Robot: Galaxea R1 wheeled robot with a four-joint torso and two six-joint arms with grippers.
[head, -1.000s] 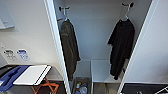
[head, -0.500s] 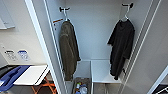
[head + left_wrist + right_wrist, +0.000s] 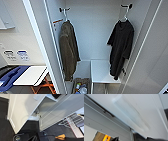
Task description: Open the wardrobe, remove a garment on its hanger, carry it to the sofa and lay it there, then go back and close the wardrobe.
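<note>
Left gripper [image 3: 37, 138] first: wide open, just dark hardware low over dark carpet [image 3: 3, 119] beside the foot of an open white door. Same story for the right gripper [image 3: 125, 139], hard up against a white panelled surface, fingers apart. Nothing visibly held by either.

Then across the head view, left to right:

- Far left, something blue [image 3: 10, 76] lying next to a white tabletop [image 3: 31, 75] on orange legs [image 3: 41, 87].
- Next, the left door [image 3: 37, 37] of the wardrobe [image 3: 95, 30], swung wide open.
- Inside on the left wall, an olive-brown jacket [image 3: 68, 52] hanging from a black hook, long and bulky.
- Down on the wardrobe floor below it, a small bin [image 3: 81, 87] with what look like bottles; too blurry to say more.
- Just beside that, a low white ledge [image 3: 101, 71].
- On the right wall, the garment [image 3: 122, 47], a black T-shirt, hanging straight on the hanger [image 3: 124, 17], thin and white, hooked on the black hook [image 3: 126, 6] up top. Hem dangling just above the ledge.
- Far right, the right door [image 3: 152, 50], open too.
</note>
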